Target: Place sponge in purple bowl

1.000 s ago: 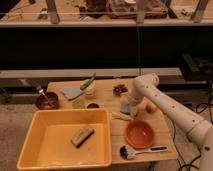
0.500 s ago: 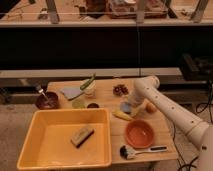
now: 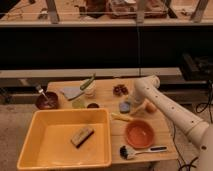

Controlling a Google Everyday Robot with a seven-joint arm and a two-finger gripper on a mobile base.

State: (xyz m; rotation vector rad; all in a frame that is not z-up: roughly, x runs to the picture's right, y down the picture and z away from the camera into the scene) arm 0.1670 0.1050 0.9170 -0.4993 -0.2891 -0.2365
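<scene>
The purple bowl [image 3: 47,101] is set at the far left of the counter [image 3: 106,88], with a fork [image 3: 40,90] propped in it, so part of its opening is taken up and any drop would have to be made beside the handle. Just to its right a floppy grey-blue cloth [image 3: 71,92] is spread flat. Beyond that a white cup [image 3: 90,91] is stood upright with a green item [image 3: 87,81] leaning out of it. These lie roughly across the line from sponge to bowl, so height is judged to be needed for the carry. Along the near edge a large yellow tub [image 3: 65,150] is placed, and a tan block with a dark side [image 3: 82,136] is laid inside it. A tiny dark cup [image 3: 92,105] is set just behind the tub's far rim.

Right of centre the sponge [image 3: 123,106] is seen lying flat on the counter, well apart from the bowl. The pincer [image 3: 131,108] is held low at the sponge's right side, touching it or very nearly. Whether it is apart, together or clamped on the sponge cannot be told. The arm is angled steeply down, which suits a grasp from above on so flat a pad. An orange fruit [image 3: 150,106] is left just right of the pincer, close enough to be nudged, and the orange bowl [image 3: 139,134] is placed nearer the front
</scene>
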